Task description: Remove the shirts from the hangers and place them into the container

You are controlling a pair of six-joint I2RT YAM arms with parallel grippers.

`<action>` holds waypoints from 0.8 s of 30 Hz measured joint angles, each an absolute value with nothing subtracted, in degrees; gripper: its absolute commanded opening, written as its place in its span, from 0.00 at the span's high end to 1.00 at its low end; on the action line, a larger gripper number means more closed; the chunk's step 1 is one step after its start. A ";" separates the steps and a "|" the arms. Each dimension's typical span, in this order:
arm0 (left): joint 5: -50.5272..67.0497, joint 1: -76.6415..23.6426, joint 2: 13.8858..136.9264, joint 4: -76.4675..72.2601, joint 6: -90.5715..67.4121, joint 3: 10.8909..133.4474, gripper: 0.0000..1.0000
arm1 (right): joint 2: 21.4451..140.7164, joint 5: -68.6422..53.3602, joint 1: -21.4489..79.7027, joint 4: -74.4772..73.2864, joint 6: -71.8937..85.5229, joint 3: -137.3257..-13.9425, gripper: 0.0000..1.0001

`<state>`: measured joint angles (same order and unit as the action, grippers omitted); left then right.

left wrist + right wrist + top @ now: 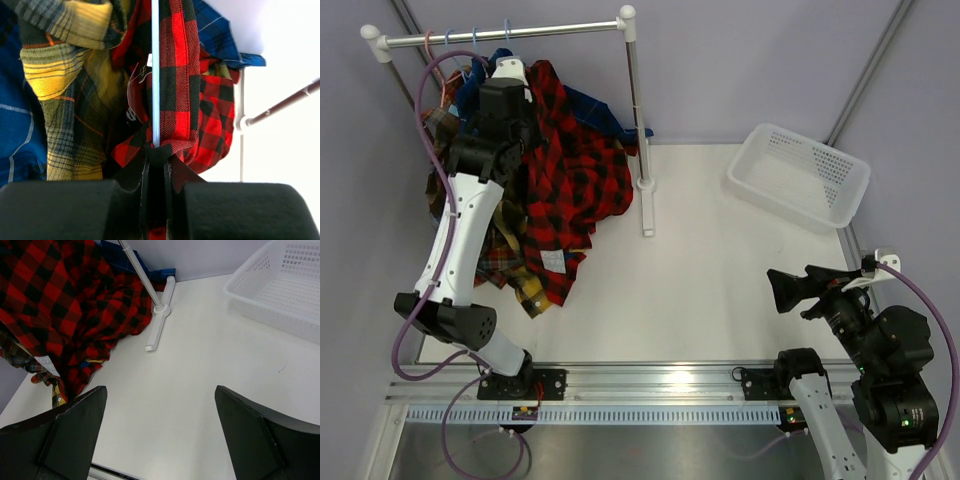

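Looking at the red-and-black shirt point(565, 180) drooping under the rail point(510, 32), soft, light and floppy, probably wanting a grab near the collar, bunching with three other shirts point(532, 290) on seemingly four hangers point(155, 75), getting pinched tight by the left gripper point(156, 165), with the right gripper point(159, 395) gaping empty and one container point(800, 175) sitting well apart from the rail.

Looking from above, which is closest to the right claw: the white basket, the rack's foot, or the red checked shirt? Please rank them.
1. White basket, just beyond the right claw.
2. Rack's foot, mid-table.
3. Red checked shirt, far left.
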<state>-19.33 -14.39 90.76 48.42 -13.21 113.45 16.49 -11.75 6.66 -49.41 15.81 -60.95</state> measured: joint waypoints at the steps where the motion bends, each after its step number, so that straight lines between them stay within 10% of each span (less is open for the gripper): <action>1: -18.63 -14.46 90.30 48.34 -12.80 113.45 1.00 | 16.49 -11.81 6.66 -49.43 15.84 -60.93 0.01; 24: 0.95 -15.53 58.98 45.43 -10.90 90.15 1.00 | 16.10 -12.71 6.66 -49.74 16.95 -59.46 0.01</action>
<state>0.95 -15.53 58.98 45.43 -10.90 90.15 16.10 -12.71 6.66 -49.74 16.95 -59.46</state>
